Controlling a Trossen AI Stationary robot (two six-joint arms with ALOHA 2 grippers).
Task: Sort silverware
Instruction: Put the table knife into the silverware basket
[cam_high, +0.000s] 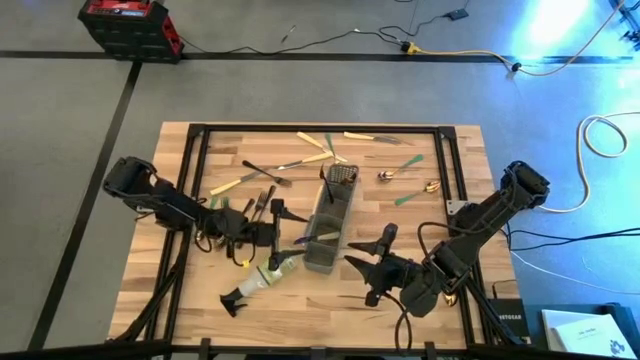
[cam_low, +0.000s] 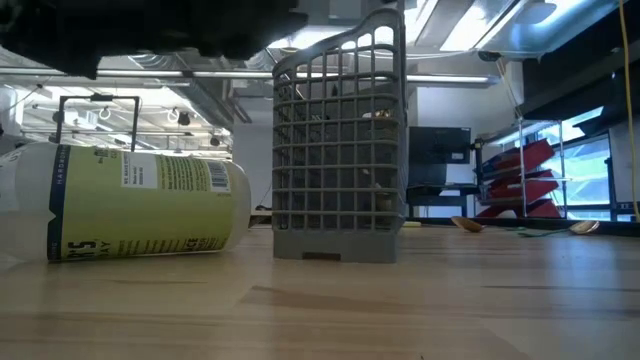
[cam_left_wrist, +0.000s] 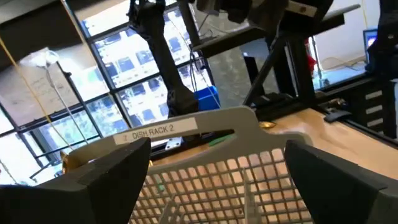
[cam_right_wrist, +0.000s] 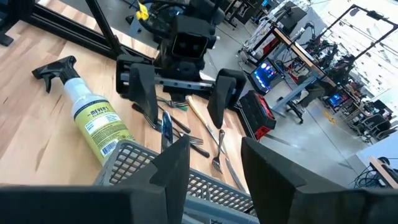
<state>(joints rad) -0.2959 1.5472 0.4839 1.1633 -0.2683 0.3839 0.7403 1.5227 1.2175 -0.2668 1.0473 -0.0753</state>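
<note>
The grey mesh caddy stands upright mid-table, with silverware in its far compartment. More silverware lies loose on the far half of the table: cream-handled pieces, dark forks, gold spoons and a green-handled piece. My left gripper is open and level just left of the caddy, facing its labelled rim. My right gripper hovers open off the caddy's near right corner, with nothing between its fingers.
A clear spray bottle with a black nozzle lies on its side near the table's front, left of the caddy. Several forks lie on the table below the left gripper. A black metal frame borders the table.
</note>
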